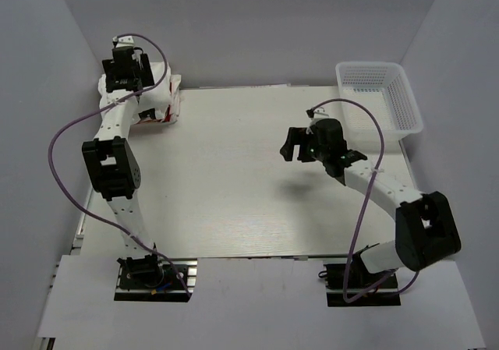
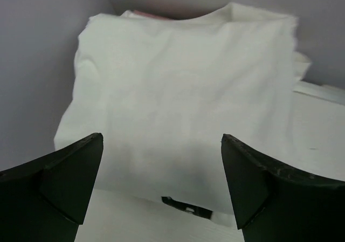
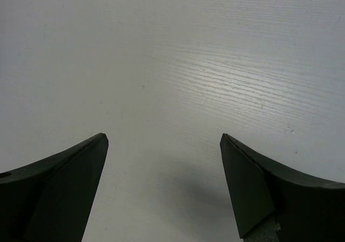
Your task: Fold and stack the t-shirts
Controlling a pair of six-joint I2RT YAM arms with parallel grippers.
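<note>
A stack of folded white t-shirts (image 1: 156, 97) lies at the table's far left corner, with a bit of red and black print showing at its edge. In the left wrist view the top folded shirt (image 2: 183, 96) fills the frame, with a dark print edge (image 2: 186, 206) peeking out below it. My left gripper (image 1: 125, 69) hovers over the stack, open and empty (image 2: 161, 161). My right gripper (image 1: 296, 143) is open and empty above the bare table, right of centre (image 3: 164, 161).
A white plastic mesh basket (image 1: 378, 97) stands at the far right corner. The white table (image 1: 234, 178) is bounded by grey walls at left, back and right. The left wall (image 2: 38, 64) runs close beside the stack.
</note>
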